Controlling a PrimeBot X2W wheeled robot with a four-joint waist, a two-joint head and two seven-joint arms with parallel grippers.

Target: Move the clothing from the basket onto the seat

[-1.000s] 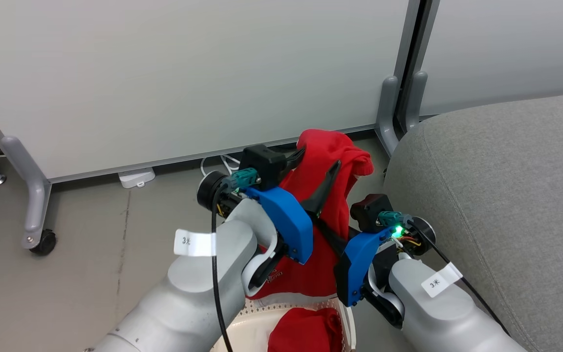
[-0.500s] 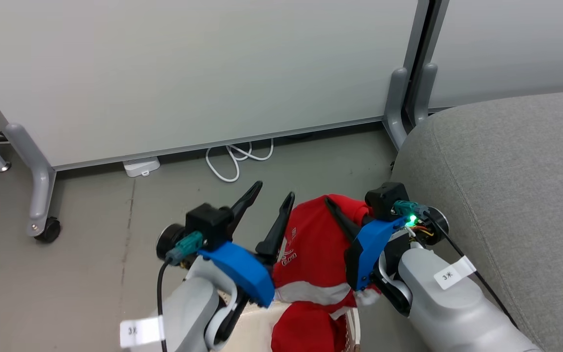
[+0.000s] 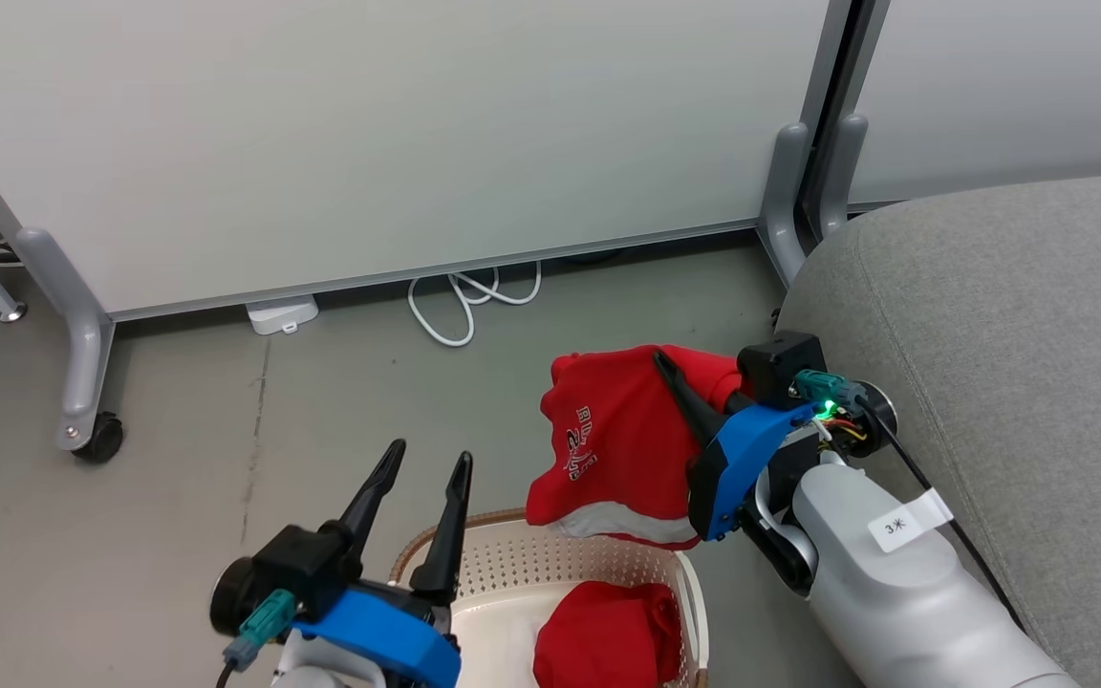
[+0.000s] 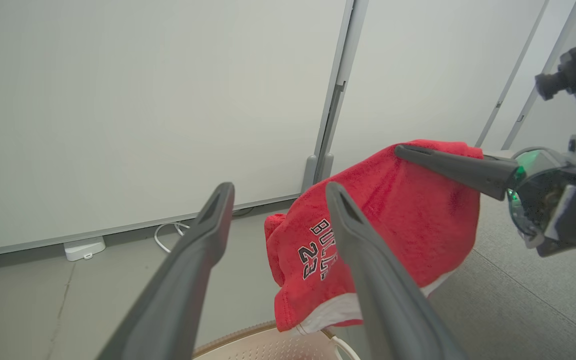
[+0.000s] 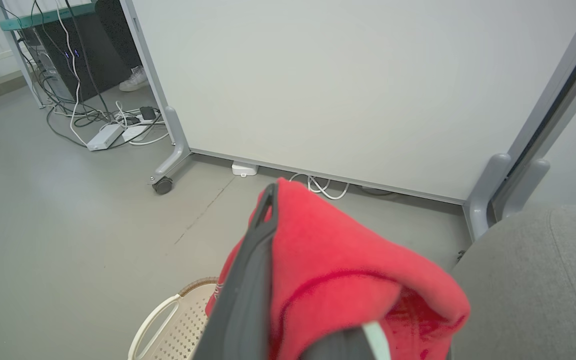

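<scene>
The right hand (image 3: 680, 382) gripped one red garment (image 3: 608, 449), dangling it above the far rim of the basket (image 3: 512, 564), near the grey sofa (image 3: 1009, 363). The left hand (image 3: 430, 454) hung open and empty at the basket's left edge. The second garment (image 3: 608, 640) lay inside.

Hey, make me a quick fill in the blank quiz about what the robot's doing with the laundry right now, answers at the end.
1. The right gripper is shut on the held garment, whose cloth is ___ with white lettering.
2. The left gripper holds nothing and its fingers stand ___.
3. In the left wrist view, the number printed under the lettering reads ___.
4. Inside the basket lies ___ other garment.

Missing words: red, open, 23, one.
</scene>
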